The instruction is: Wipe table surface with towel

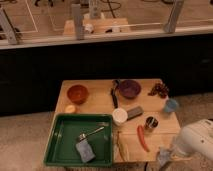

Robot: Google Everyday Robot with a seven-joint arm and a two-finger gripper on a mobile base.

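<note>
Counting now, with my jaws low off the front right corner of the counter. Bowls: two, an orange bowl and a purple bowl. Cups: two, a white cup and a blue cup. One dark can. One red pepper. One small orange fruit. One black tool, one grey block, one dark cluster, grapes maybe. One green tray, and in it one spoon and one grey-blue pad, towel or sponge, I can't tell.
</note>
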